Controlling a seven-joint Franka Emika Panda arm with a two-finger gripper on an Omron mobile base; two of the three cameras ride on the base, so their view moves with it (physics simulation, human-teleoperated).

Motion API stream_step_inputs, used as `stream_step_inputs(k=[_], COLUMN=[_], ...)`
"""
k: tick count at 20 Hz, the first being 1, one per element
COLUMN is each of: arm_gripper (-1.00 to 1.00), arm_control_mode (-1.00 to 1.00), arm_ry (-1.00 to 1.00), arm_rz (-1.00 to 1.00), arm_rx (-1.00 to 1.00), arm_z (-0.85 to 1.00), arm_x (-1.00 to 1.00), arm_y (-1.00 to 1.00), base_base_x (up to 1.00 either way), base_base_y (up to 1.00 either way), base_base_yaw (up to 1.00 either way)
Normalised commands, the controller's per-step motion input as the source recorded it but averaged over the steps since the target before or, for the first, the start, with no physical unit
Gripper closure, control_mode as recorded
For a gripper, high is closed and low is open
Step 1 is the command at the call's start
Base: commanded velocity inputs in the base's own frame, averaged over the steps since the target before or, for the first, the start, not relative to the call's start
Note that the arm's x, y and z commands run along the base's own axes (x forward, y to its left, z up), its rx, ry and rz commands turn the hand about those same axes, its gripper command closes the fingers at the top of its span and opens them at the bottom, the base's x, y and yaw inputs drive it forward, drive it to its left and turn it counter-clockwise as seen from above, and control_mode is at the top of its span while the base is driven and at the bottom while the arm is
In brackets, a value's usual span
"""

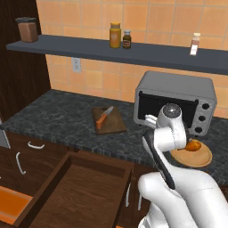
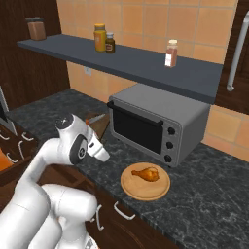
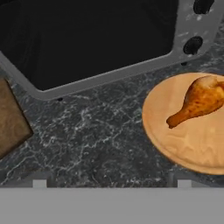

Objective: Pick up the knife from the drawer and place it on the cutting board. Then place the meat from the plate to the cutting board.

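Observation:
The knife [image 1: 103, 117], orange-handled, lies on the dark cutting board [image 1: 110, 121] on the counter left of the toaster oven. The drawer [image 1: 82, 192] stands pulled out below the counter, its brown bottom bare. The drumstick-shaped meat [image 1: 193, 145] rests on the round tan plate [image 1: 196, 159] in front of the oven's right side. In the hand view my gripper [image 3: 111, 183] is open with nothing between its widely spread tips. It hovers over bare counter between the board's corner [image 3: 11, 120] and the plate [image 3: 183, 144], with the meat [image 3: 199, 101] off to the right.
A grey toaster oven [image 1: 176, 100] stands close behind my hand. Above it runs a dark shelf [image 1: 89, 49] carrying jars [image 1: 115, 35] and a spice bottle [image 1: 194, 44]. The open drawer juts out from the cabinet front below the counter's edge.

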Motion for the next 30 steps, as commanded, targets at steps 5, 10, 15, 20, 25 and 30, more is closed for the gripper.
stream_step_inputs(k=[5,10,15,20,25,30], arm_gripper=[-1.0,-1.0,-1.0,-1.0,-1.0,-1.0], arm_control_mode=[-1.0,-1.0,-1.0,-1.0,-1.0,-1.0], arm_ry=[0.04,0.23,0.03,0.34,0.38,-0.04], arm_rz=[-0.01,-0.09,0.0,0.0,0.0,-0.04], arm_rx=[0.0,0.01,0.06,0.03,0.05,0.11], arm_z=[-0.05,0.0,0.0,0.0,-0.01,-0.16], arm_x=[-0.57,-0.44,0.02,0.28,0.59,0.41], arm_y=[-1.0,-0.93,-0.52,-0.2,-0.01,-0.33], base_base_x=[0.0,0.0,0.0,0.0,0.0,0.0], base_base_y=[0.0,0.0,0.0,0.0,0.0,0.0], base_base_yaw=[0.0,0.0,0.0,0.0,0.0,0.0])
